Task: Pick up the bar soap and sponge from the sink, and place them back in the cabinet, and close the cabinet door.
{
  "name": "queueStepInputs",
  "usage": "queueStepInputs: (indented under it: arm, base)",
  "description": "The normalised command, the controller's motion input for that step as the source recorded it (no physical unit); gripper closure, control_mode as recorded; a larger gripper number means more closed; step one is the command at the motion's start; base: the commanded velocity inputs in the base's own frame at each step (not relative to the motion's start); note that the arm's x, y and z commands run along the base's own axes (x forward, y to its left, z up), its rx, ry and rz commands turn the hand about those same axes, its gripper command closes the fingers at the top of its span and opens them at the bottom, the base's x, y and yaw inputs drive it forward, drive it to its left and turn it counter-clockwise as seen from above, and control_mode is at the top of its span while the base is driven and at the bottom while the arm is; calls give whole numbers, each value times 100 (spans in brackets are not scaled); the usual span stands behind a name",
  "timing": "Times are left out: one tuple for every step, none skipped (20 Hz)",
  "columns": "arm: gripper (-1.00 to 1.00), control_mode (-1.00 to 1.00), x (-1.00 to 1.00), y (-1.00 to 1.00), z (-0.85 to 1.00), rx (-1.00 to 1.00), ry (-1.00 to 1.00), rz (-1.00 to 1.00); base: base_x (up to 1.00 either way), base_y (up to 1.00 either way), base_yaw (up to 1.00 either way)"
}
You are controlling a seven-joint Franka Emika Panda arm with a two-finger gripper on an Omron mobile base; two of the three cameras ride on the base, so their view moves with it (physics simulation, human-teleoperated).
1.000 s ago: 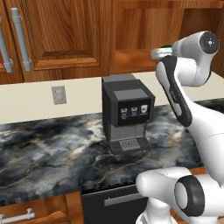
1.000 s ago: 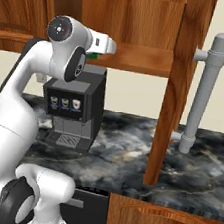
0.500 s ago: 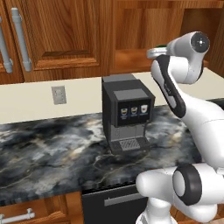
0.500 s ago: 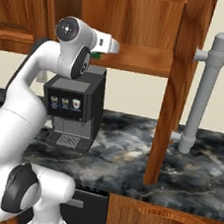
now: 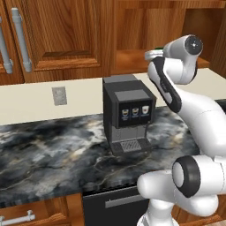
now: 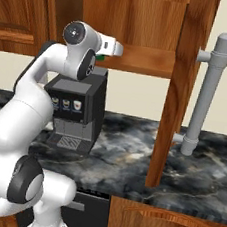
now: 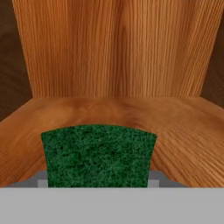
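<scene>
left base view: the white arm (image 5: 176,88) rises from the lower right and bends up over a black coffee machine (image 5: 127,112) that stands on the dark marbled tabletop (image 5: 48,150). its wrist reaches into the open cabinet (image 5: 141,26), just above the wooden shelf (image 5: 132,59). a sliver of green shows at the wrist, too small to make out more. a grey wall socket (image 5: 59,95) sits on the cream wall to the left, below closed doors with silver bar handles (image 5: 21,39).

right base view: the arm climbs from the lower left, its hand stretched level over the shelf (image 6: 142,61) of the cabinet (image 6: 132,17). a small green patch, the sponge (image 6: 98,56), peeks out beneath the hand, at the shelf's front edge. the cabinet door (image 6: 182,83) stands open, edge-on to the camera, its long silver bar handle (image 6: 205,96) pointing right. the coffee machine (image 6: 75,111) sits directly under the hand on the tabletop (image 6: 129,168).

hand view: the gripper (image 7: 98,181) is clamped on the sponge (image 7: 98,155), whose green top spreads between the two grey fingertips (image 7: 42,178) at the bottom. the sponge lies low over the shelf (image 7: 175,127) boards; whether it touches them cannot be told. the cabinet's wooden back wall (image 7: 118,48) rises straight ahead.
</scene>
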Motion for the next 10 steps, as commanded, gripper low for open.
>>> queueStepInputs:
  arm:
    - [100,-100,35,0,-14,0,0,0]
    - [100,-100,34,0,-14,0,0,0]
    - [100,-100,38,0,-14,0,0,0]
    - [100,-100,36,0,-13,0,0,0]
    - [100,-100,36,0,-12,0,0,0]
    - [100,-100,37,0,-11,0,0,0]
    - [100,-100,39,0,-10,0,0,0]
    - [100,-100,43,0,-11,0,0,0]
    - [100,-100,43,0,-12,0,0,0]
    - [100,-100,42,0,-11,0,0,0]
  base:
    - [0,0,0]
    - [0,0,0]
    - [0,0,0]
    - [0,0,0]
    - [0,0,0]
    - [0,0,0]
    - [0,0,0]
    - [0,0,0]
    - [0,0,0]
    - [0,0,0]
